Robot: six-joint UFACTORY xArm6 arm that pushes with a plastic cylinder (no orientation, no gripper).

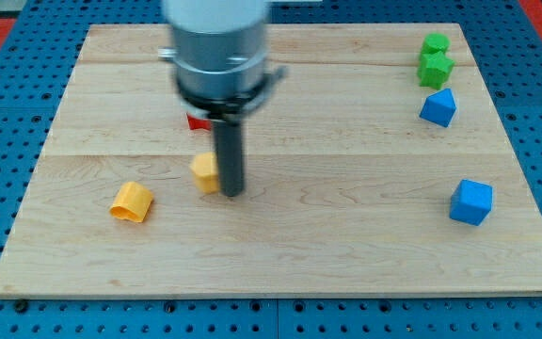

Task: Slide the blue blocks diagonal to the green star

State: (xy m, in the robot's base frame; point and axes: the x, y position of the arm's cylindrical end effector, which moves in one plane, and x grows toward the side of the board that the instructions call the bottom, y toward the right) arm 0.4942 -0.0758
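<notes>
A green star (436,69) sits near the view's top right, with a second green block (434,43) just above it. A blue block (438,107) lies just below the star. A blue cube (470,201) lies lower at the right. My tip (232,193) is near the board's middle, far to the left of the blue blocks, right next to a small yellow block (204,171) on its left.
A yellow-orange block (132,201) lies at the lower left. A red block (198,121) is mostly hidden behind the arm. The wooden board (346,254) rests on a blue pegboard surface.
</notes>
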